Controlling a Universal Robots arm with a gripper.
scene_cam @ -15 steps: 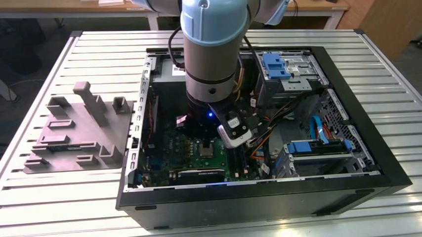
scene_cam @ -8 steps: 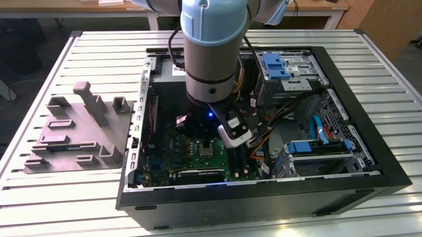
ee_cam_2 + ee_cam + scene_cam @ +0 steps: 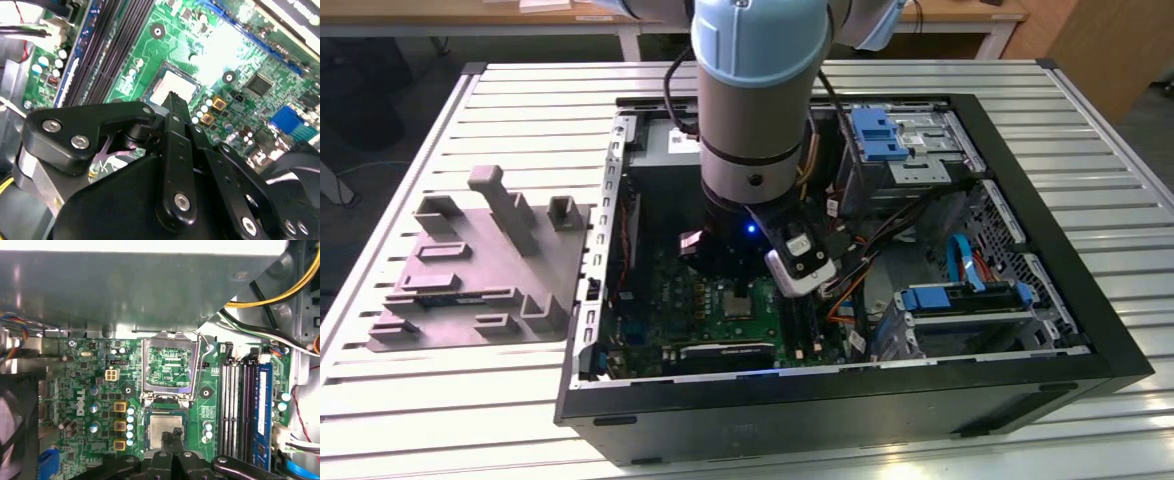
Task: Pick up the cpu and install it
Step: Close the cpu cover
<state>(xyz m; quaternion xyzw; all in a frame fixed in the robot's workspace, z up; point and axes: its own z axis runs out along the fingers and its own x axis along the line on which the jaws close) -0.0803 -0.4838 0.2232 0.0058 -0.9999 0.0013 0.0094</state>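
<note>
Now the black gripper hangs directly over the small silvery square cpu, which sits in the socket on the green motherboard, below the raised metal frame. Fingertips pressed together, touching its top.

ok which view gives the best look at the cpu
The first wrist view: the cpu faces the camera, its silvery top plain in the socket below the raised metal frame. In the second wrist view it shows at a slant, part hidden by the end effector. In the exterior view it is a small square.
</note>
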